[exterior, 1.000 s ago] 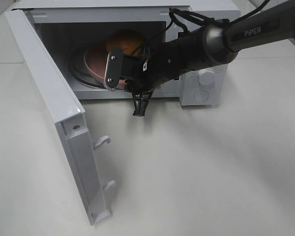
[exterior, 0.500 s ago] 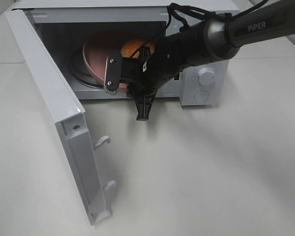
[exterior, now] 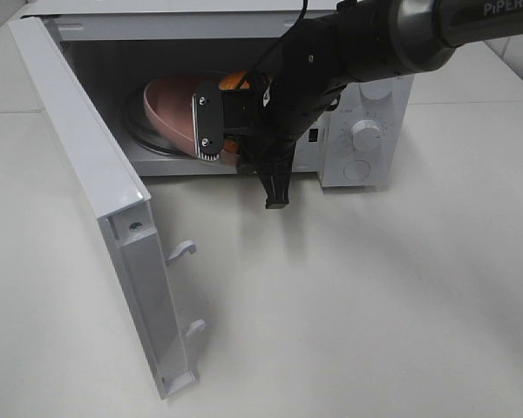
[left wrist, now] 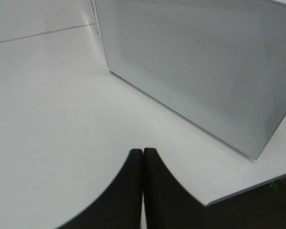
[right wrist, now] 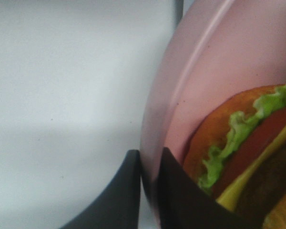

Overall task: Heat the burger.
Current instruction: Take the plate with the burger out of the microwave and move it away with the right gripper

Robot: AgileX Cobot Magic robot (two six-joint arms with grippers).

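I count one burger [right wrist: 238, 157] on one pink plate [exterior: 170, 109] inside one microwave [exterior: 366, 104]; my right gripper [right wrist: 150, 191] pinches the plate's rim, left gripper [left wrist: 142, 164] closed, empty.

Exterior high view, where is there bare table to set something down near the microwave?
Free: table in front of the microwave, right of the open door. Crowded: the cavity mouth, filled by the right gripper, pink plate and burger.

three cams: one high, two on wrists
high cam looks down at microwave [exterior: 366, 131] front; l wrist near its door [left wrist: 195, 67]; r wrist close inside, plate [right wrist: 238, 62] at 2 o'clock.
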